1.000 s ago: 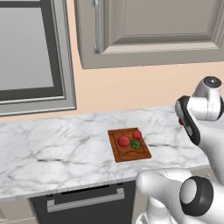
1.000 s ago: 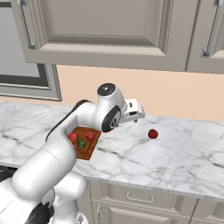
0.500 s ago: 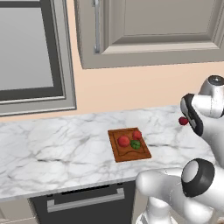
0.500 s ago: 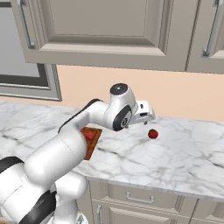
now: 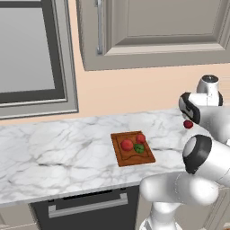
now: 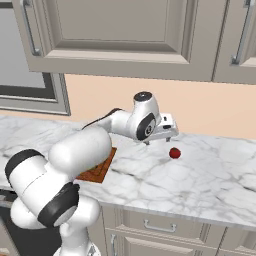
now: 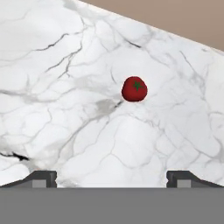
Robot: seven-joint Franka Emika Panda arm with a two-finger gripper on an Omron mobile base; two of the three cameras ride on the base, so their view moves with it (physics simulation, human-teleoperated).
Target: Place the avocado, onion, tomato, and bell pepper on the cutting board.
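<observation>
The marble table [image 5: 54,152] runs along the wall under the cabinets, and it carries everything the task needs at arm's reach. On it, about midway between the wall and the front edge, lies the cutting board [image 5: 132,148], a flat reddish-brown wooden rectangle with a darker groove near its rim; it lies square to the table edge, so it serves as the collecting spot. Three pieces of produce sit close together on its far half: two red round items [image 5: 127,144] and the avocado [image 5: 139,148], a small green lump touching or just beside them. Which of the red ones is the onion or the pepper cannot be told at this size.

The arm reaches away from the board toward the right end of the table, its gripper [image 6: 165,131] held above the surface with the jaws spread wide and nothing between them, most likely so it can come down around the last item.

That item is the tomato [image 7: 134,89], sitting alone on bare marble well apart from the board. It is a small, glossy, deep-red ball with a dark green star-shaped stem mark on top, ahead of the jaws and roughly centred between them in the hand view.
</observation>
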